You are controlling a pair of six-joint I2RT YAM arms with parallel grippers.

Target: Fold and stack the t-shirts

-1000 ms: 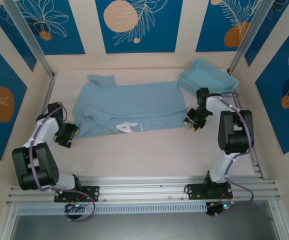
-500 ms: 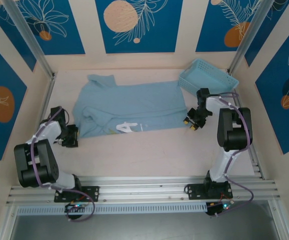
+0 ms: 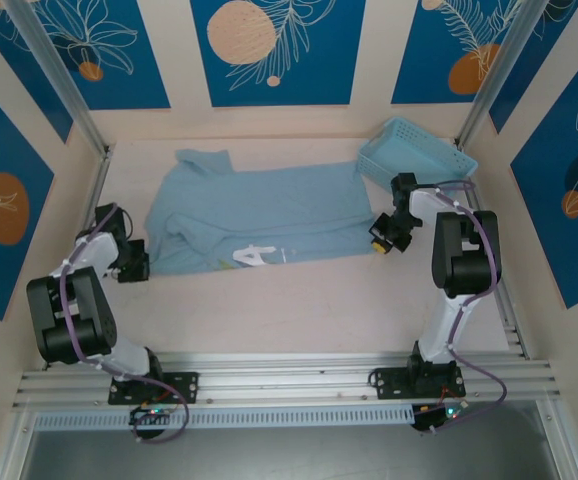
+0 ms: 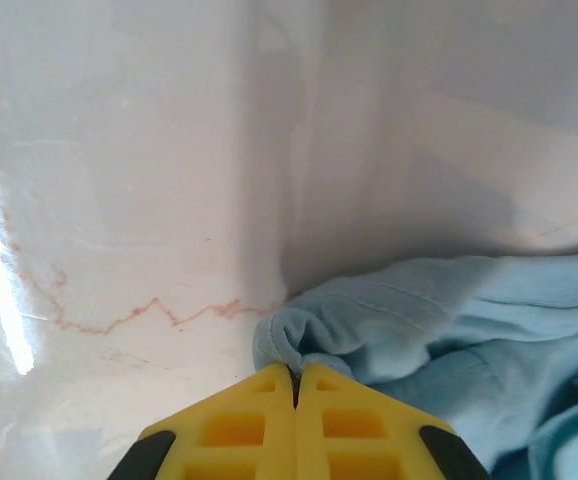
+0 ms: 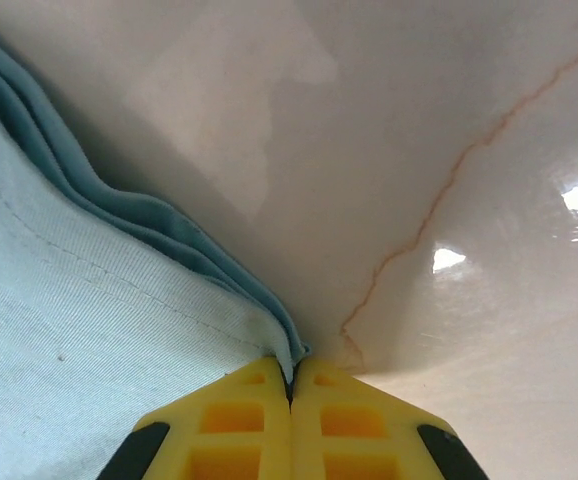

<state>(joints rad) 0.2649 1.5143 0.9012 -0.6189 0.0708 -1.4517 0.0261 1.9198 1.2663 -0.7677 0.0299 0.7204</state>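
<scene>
Pale tabletop [image 3: 299,300]: one sky-blue t-shirt [image 3: 259,215] lying spread; left gripper [image 4: 294,375] pinching its left edge, right gripper [image 5: 291,368] pinching its right hem.

Pale table [image 3: 299,300], sky-blue t-shirt [image 3: 269,215] across its far half, blue lattice basket [image 3: 416,152] at the far-right corner.

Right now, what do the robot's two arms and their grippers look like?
The left arm and right arm have black joint housings, white links and purple cables looping alongside. The left gripper and right gripper have yellow plastic fingers with square recesses, on black mounts.
</scene>
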